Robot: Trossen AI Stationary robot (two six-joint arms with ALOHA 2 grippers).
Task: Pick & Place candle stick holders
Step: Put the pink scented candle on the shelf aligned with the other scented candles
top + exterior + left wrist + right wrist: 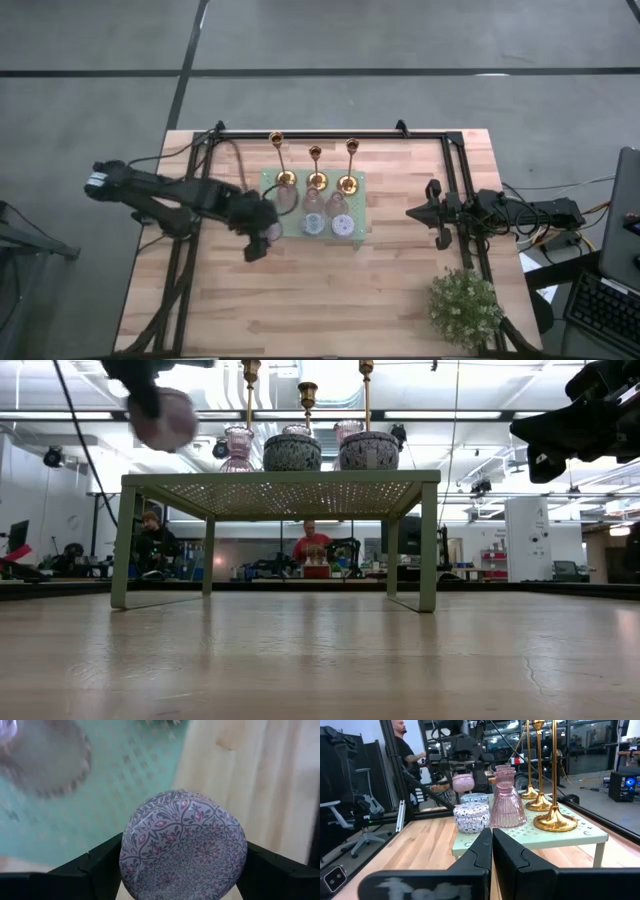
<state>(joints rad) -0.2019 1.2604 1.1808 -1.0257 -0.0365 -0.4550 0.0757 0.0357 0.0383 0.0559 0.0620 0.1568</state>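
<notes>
No writing readable anywhere. Three shiny gold candle stick holders stand on the green stand; left gripper clasps a patterned pot; right gripper pinched closed.

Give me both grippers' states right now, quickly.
Left gripper: closed on the small round pink-and-lavender patterned holder, lifted beside the green perforated stand.
Right gripper: shut, empty, waiting at the table's right.
</notes>
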